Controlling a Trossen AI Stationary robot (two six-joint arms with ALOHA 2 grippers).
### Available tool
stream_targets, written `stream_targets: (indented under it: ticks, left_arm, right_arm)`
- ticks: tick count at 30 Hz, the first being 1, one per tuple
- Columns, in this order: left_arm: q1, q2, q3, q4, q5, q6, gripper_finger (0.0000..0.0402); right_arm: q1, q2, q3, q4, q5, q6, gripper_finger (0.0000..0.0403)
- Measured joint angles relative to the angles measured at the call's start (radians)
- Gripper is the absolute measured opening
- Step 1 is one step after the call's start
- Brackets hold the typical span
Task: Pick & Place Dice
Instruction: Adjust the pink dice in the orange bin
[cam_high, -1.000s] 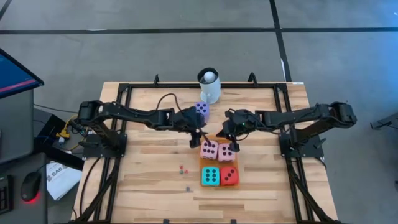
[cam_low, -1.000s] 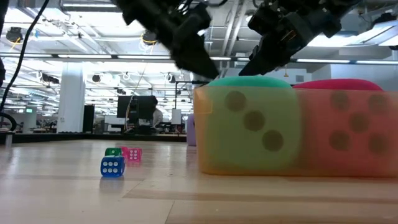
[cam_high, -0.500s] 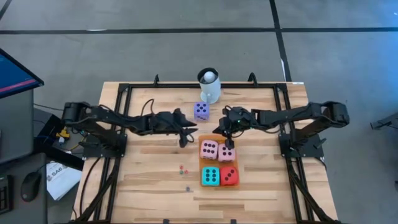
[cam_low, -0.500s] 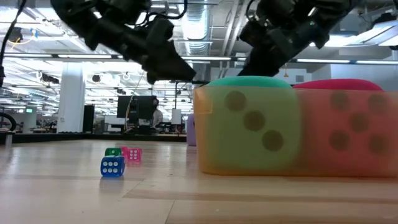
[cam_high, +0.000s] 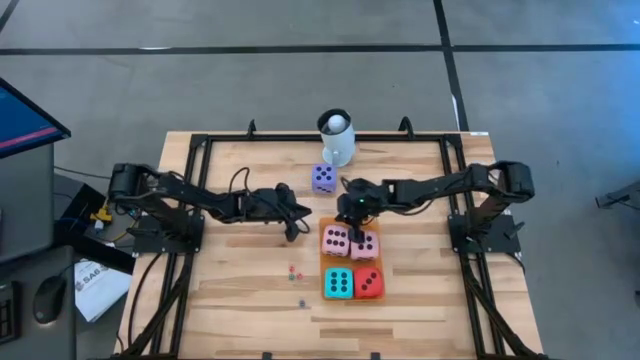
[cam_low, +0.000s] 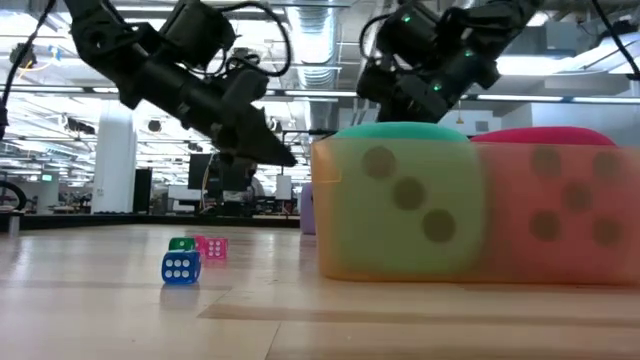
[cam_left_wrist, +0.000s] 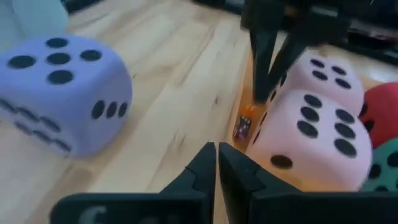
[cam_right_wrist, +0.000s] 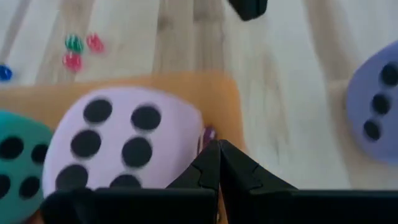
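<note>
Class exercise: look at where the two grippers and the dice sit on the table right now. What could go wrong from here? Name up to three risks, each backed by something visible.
1. The right gripper, shut, hangs close above the pink dice in the orange bin; a low sweep could knock them about.
2. The left gripper, shut and empty, sits near the right one; the arms might collide.
3. The tiny dice lie loose on the table; shut fingers could flick them away.
</note>
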Motion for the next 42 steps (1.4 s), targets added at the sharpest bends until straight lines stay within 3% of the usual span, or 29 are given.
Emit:
stream_targets:
  ticks: [7,13,21,28,35,42]
  left_arm:
    - [-0.006,0.046,-0.001,0.066,0.0,-0.016,0.0005]
    - [-0.006,0.051,-0.001,0.07,0.0,-0.017,0.0001]
    - [-0.008,0.051,-0.001,0.082,0.009,-0.019,0.0001]
    - [-0.008,0.051,-0.002,0.075,0.009,-0.019,0.0001]
    - [-0.008,0.051,-0.002,0.073,0.009,-0.019,0.0001]
    - [-0.008,0.051,-0.002,0.07,0.009,-0.019,0.0001]
  right_arm:
    - [0.031,0.023,0.072,-0.13,-0.007,0.009,0.0]
    - [0.042,0.021,0.084,-0.152,-0.128,-0.007,0.0]
    - [0.019,0.052,0.081,-0.171,-0.113,-0.01,0.0]
    - [0.025,0.069,0.087,-0.123,-0.258,-0.027,0.0]
    - [0.019,-0.008,0.087,-0.207,-0.074,-0.041,0.0]
    - [-0.014,-0.055,0.085,-0.425,-0.048,-0.037,0.0]
